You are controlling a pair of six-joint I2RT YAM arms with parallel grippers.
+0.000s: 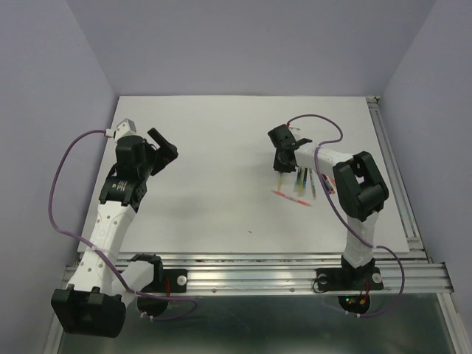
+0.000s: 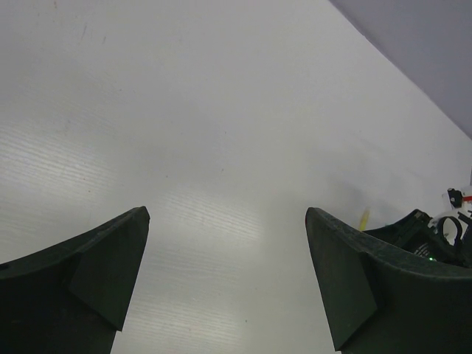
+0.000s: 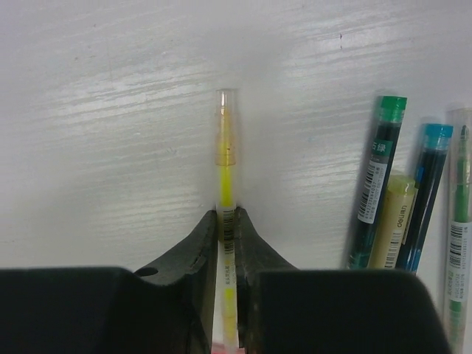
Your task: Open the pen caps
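- R fingers (image 3: 203, 243) are clamped tight on the barrel of the yellow pen (image 3: 226, 188). Its clear cap (image 3: 226, 125) is on and pokes out fwd past the tips. Can't tell if the nose touches the counter (image 1: 221, 155).
- L fingers (image 2: 110, 258) are spread wide w/ nothing between them. They hover over bare counter on the left, well apart from the pen.
- Risk: the barrel is thin and prob. slick, and the grip is narrow. A pull on the cap could slide or swivel the pen in the R fingers, so the whole pen comes out w/ the cap on.
- Risk: the cap is tiny & see-through. L fingers could land on the barrel instead, or pinch too near the R tips & knock them.
- Risk: the cap pops off suddenly & rolls away, prob. hard to spot on the pale counter.
- Risk: if the R arm dips, the nose jams into the counter.
- Loose pens (image 1: 304, 186) lie just beside the R arm, on its right. The green pen (image 3: 377, 177) & blue pen (image 3: 428, 177) are near the held one, not touching it. A sweep that way would scatter them.
- Room: there's a big open stretch of counter between the arms, good for a meet-up. The rail (image 1: 396, 169) at the right edge & the walls leave far less room on that side.
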